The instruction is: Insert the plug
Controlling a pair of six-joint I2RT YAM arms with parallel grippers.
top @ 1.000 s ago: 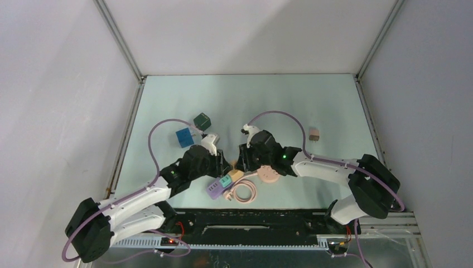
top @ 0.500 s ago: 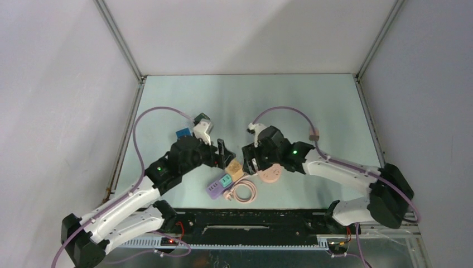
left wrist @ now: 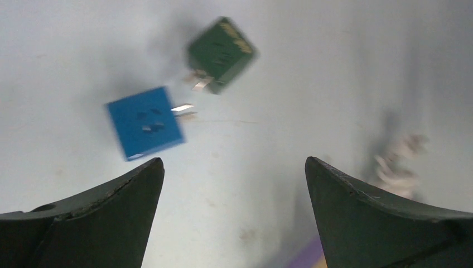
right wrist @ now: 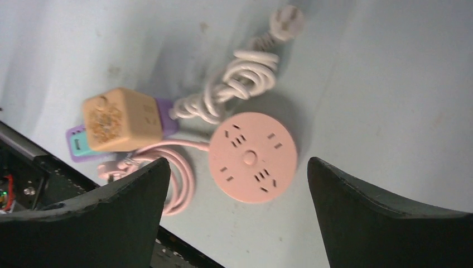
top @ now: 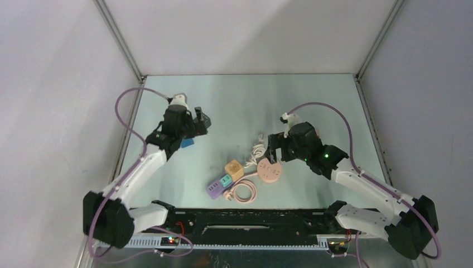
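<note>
Two claws stand released, empty: left claw (left wrist: pixel 234 164) over blue plug (left wrist: pixel 146 123) and green plug (left wrist: pixel 220 53), right claw (right wrist: pixel 237 167) over pink round socket (right wrist: pixel 252 157) and tan cube (right wrist: pixel 120 119) atop purple strip (top: pixel 213 190).

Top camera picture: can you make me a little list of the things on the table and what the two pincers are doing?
blue cube: on the table, metal prongs showing
green cube: close by the blue one, not touching
pink round socket: lying flat, holes up
tan cube: sitting on the purple strip
white cord: bundled beside the socket
left pincer: open, empty, over the two cubes
right pincer: open, empty, over the socket
</note>
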